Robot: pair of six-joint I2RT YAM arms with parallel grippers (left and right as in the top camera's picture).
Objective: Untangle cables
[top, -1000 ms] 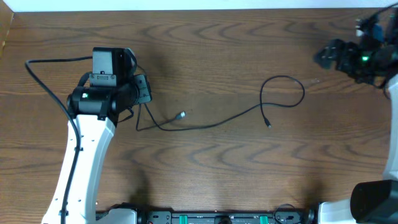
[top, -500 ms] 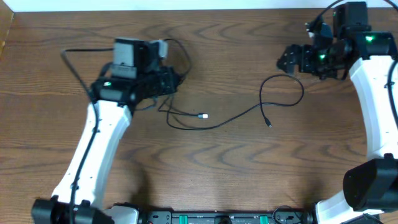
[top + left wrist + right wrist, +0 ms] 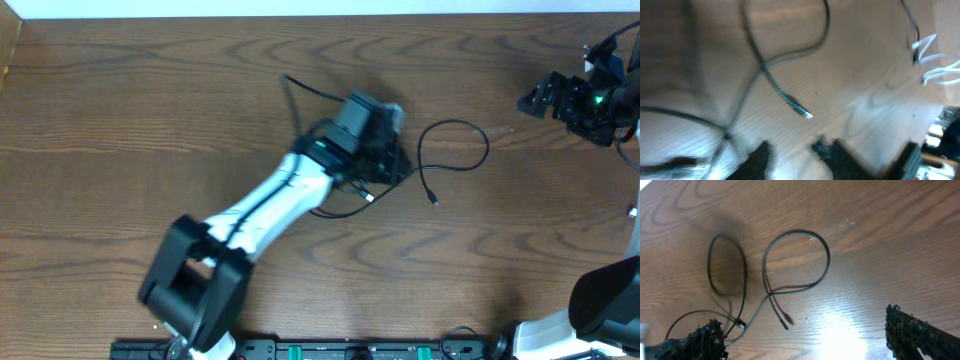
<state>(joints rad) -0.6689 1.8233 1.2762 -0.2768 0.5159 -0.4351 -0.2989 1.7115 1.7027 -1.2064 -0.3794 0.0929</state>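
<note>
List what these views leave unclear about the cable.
- Overhead: the left arm covers the cable's left stretch, hiding any knot there.
- Left wrist: motion blur; whether the left fingers grip anything is unclear.
- Right wrist: the cable leaves the picture at lower left.

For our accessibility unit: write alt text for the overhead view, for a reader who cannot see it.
A white robot arm reaches diagonally across a wooden table, its left gripper over a thin black cable that loops off to the right; the right gripper hangs open at the upper right.
</note>
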